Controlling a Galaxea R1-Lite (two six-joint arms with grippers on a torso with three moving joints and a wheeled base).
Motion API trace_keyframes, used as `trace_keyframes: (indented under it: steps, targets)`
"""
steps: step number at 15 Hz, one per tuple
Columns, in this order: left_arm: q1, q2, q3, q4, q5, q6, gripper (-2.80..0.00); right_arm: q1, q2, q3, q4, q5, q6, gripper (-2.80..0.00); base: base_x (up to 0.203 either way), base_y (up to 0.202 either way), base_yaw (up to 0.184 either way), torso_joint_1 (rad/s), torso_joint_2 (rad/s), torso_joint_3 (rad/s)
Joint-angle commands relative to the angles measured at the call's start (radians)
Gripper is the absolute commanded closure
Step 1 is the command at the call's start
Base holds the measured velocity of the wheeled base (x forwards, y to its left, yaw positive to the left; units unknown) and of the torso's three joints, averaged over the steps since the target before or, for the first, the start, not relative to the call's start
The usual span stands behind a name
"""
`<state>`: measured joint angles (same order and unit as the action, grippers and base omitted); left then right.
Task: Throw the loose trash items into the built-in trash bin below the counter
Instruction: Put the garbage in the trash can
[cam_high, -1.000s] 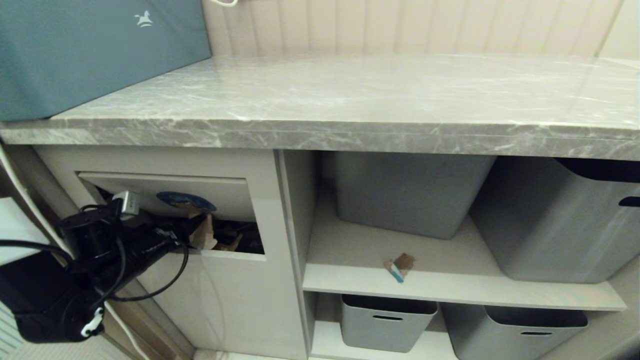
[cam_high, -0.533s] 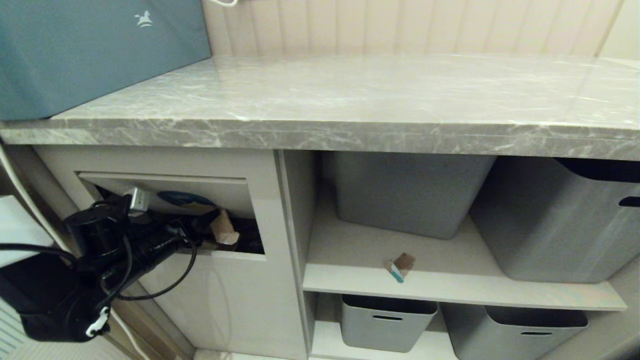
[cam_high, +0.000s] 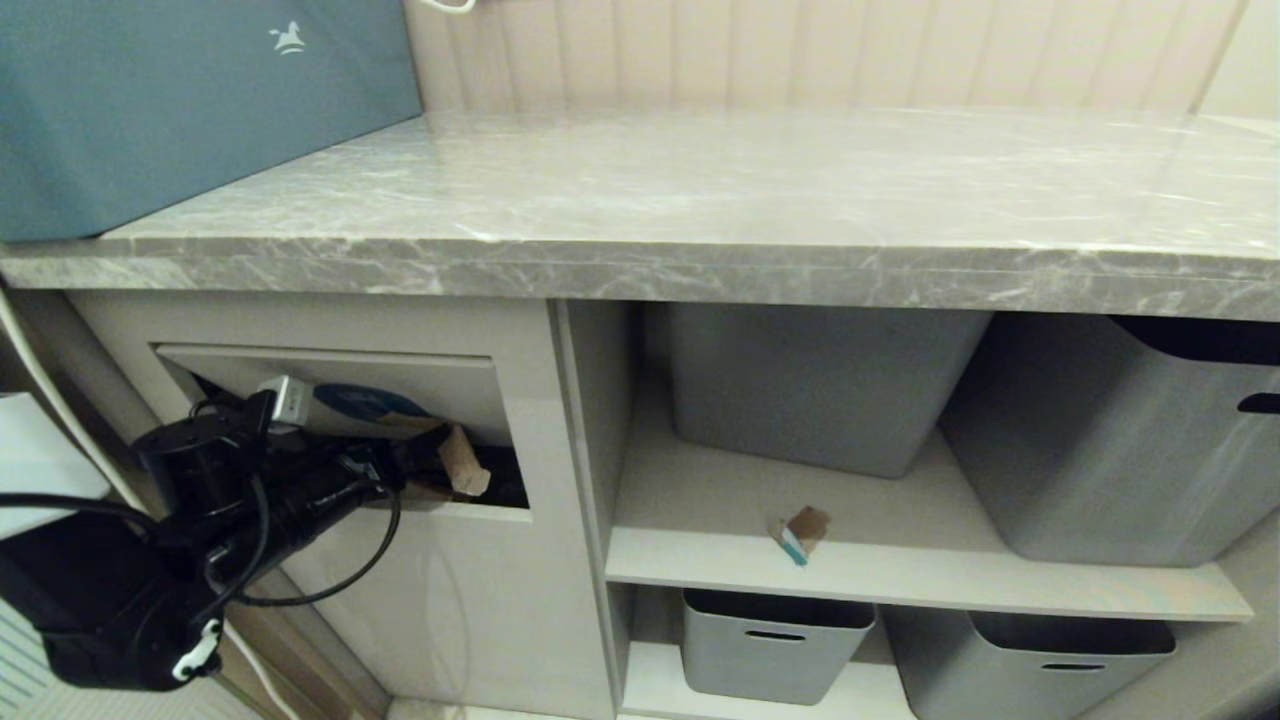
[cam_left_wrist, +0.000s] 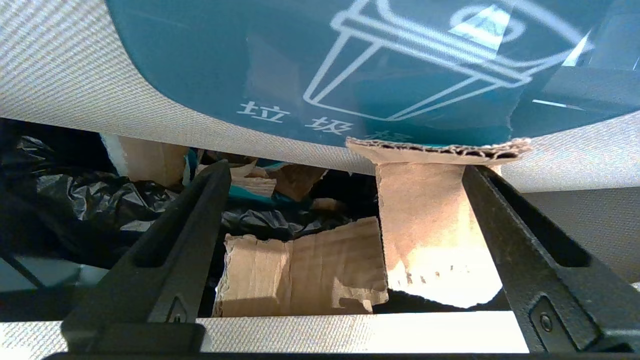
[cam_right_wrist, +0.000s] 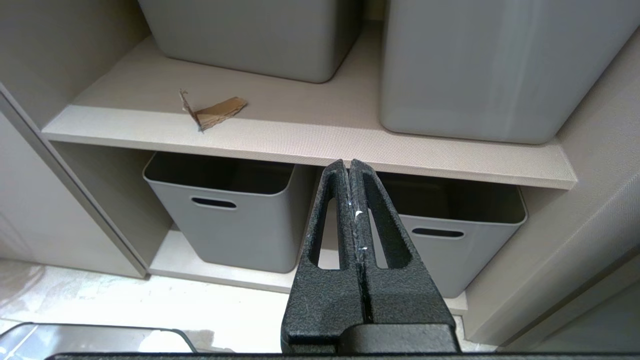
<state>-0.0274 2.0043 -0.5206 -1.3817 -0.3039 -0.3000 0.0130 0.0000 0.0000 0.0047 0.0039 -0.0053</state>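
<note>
Sticker (cam_left_wrist: 320, 65) on flap reads "垃圾"; left pincer (cam_left_wrist: 345, 200) spread; right pincer (cam_right_wrist: 353, 170) pressed together.

Glossy marble counter (cam_high: 700, 190), torn corrugated cardboard scrap (cam_left_wrist: 430, 220)

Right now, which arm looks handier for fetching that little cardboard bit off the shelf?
Probably the right. The right gripper hangs shut facing the shelf with the scrap; the left gripper is open inside the bin flap.
</note>
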Motion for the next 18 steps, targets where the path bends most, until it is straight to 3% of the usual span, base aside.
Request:
trace_keyframes:
  steps: [1, 2, 5, 7, 12, 16, 18]
  targets:
    - [0.0, 0.0, -0.007, -0.007, 0.059, -0.003, -2.8, 0.001, -0.002, 0.0, 0.0, 0.001, -0.001, 0.0, 0.0, 0.0, 0.0, 0.0, 0.0, 0.0]
    - [-0.001, 0.003, -0.003, -0.005, 0.092, -0.002, -2.8, 0.001, -0.002, 0.0, 0.0, 0.001, -0.001, 0.0, 0.0, 0.0, 0.0, 0.0, 0.0, 0.0]
    - [0.002, 0.006, 0.003, -0.005, 0.016, 0.018, -2.8, 0.001, -0.002, 0.0, 0.0, 0.001, -0.001, 0.0, 0.0, 0.0, 0.0, 0.0, 0.0, 0.0]
    - [0.01, 0.018, 0.001, -0.005, 0.003, 0.077, -2.8, 0.001, -0.002, 0.0, 0.0, 0.001, -0.001, 0.0, 0.0, 0.0, 0.0, 0.0, 0.0, 0.0]
    - [0.014, 0.036, -0.021, -0.01, -0.017, 0.089, -2.8, 0.001, -0.002, 0.0, 0.0, 0.001, -0.001, 0.0, 0.0, 0.0, 0.0, 0.0, 0.0, 0.0]
    - [0.067, 0.08, -0.061, -0.014, -0.099, 0.201, -2.8, 0.001, -0.003, 0.0, 0.0, 0.001, -0.001, 0.0, 0.0, 0.0, 0.0, 0.0, 0.0, 0.0]
    - [0.084, 0.098, -0.097, -0.019, -0.103, 0.208, -2.8, 0.001, -0.002, 0.0, 0.0, 0.001, -0.001, 0.0, 0.0, 0.0, 0.0, 0.0, 0.0, 0.0]
